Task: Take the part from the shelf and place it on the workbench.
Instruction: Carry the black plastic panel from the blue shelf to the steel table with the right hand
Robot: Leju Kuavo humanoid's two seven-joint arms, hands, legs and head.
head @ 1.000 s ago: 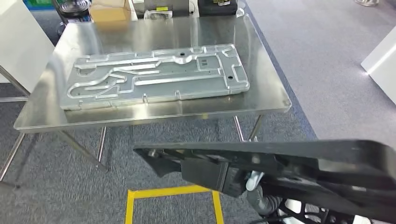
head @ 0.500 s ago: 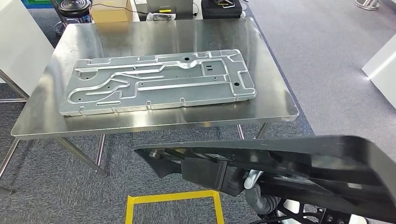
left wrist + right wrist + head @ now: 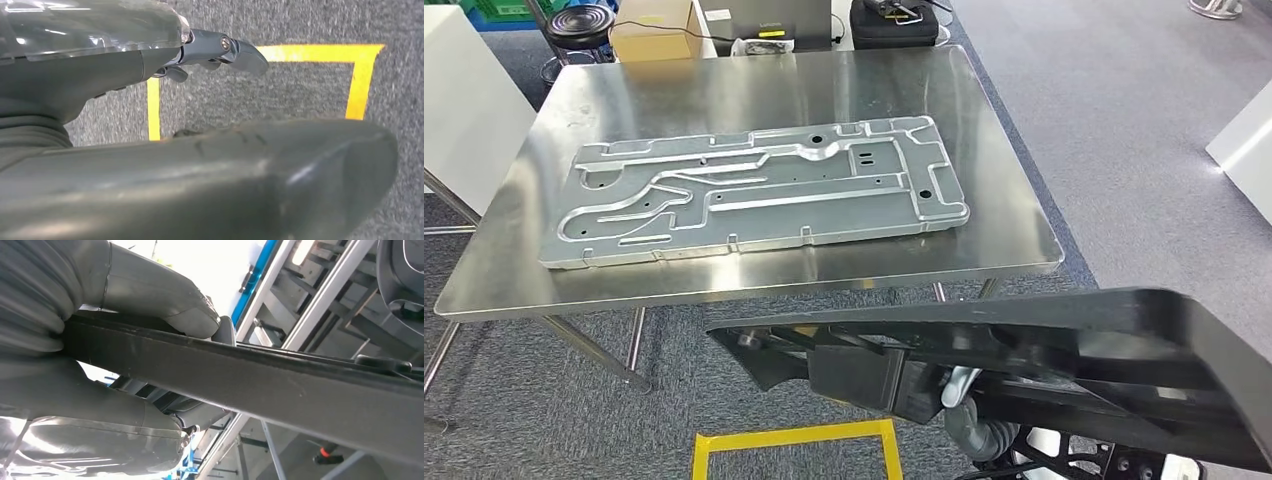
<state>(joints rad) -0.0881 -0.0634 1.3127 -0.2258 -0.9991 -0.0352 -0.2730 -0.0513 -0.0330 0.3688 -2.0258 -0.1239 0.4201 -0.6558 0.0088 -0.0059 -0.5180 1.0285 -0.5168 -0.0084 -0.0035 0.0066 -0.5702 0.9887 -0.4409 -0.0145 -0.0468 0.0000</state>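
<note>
One black part (image 3: 1044, 350) is clamped by the right hand (image 3: 100, 365), thumb above and fingers below, short of the worktop (image 3: 1014, 215). The left hand (image 3: 150, 150) hangs over the floor, holding nothing, fingers apart. A metal plate (image 3: 754, 190) lies mid-worktop.

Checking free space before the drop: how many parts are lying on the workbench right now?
1: a grooved silver plate lies flat across the middle of the workbench. The black part is off the bench, held in the right hand.
</note>
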